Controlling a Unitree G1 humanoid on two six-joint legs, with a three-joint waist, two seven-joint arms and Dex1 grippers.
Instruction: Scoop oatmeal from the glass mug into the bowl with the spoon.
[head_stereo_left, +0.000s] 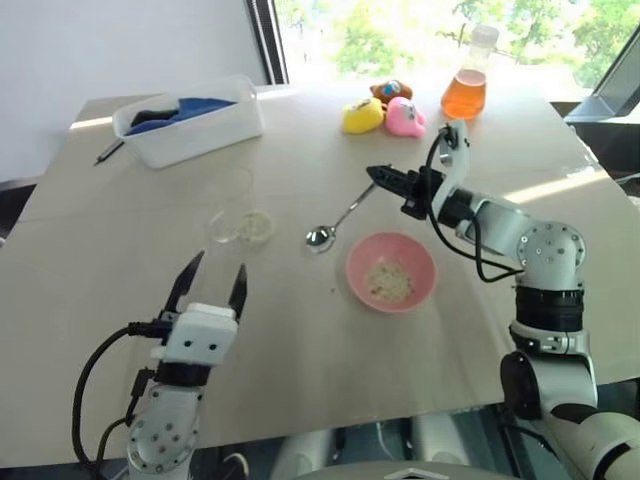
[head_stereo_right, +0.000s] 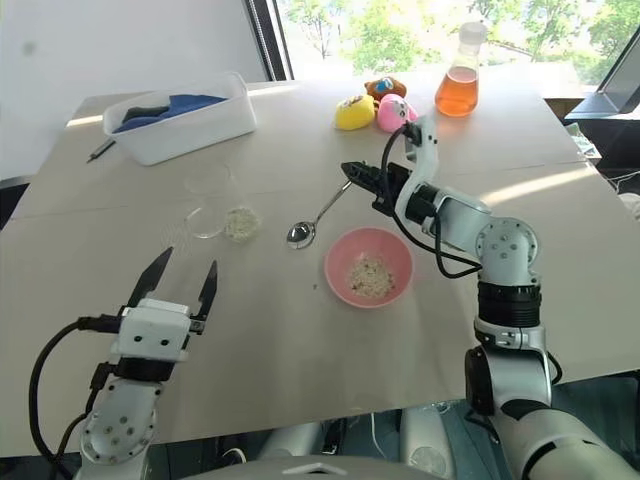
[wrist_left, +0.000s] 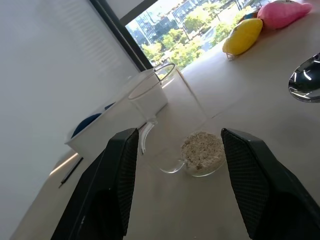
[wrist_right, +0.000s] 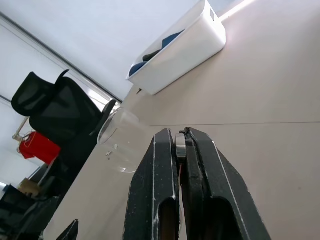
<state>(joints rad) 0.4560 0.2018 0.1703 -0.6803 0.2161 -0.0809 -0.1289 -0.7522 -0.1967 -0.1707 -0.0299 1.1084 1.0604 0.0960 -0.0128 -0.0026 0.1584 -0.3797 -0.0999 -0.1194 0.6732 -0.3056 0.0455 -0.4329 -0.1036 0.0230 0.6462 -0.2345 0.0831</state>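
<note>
Two arms reach over a pale wooden table (head_stereo_left: 300, 350) beside a bright window. My left gripper (head_stereo_left: 208, 283) hangs open and empty, just short of the glass mug (head_stereo_left: 232, 212), whose thin walls almost vanish against the tabletop; oatmeal (wrist_left: 202, 150) sits in its base. My right gripper (head_stereo_left: 380, 178) is clamped on the spoon (head_stereo_left: 322, 236) handle, bowl end low beside the pink bowl (head_stereo_left: 391, 271), which holds some flakes. Behind stand a white tub (head_stereo_left: 190, 125), toys (head_stereo_left: 385, 113) and an orange flask (head_stereo_left: 466, 88). Bare tabletop lies open toward the near edge.
</note>
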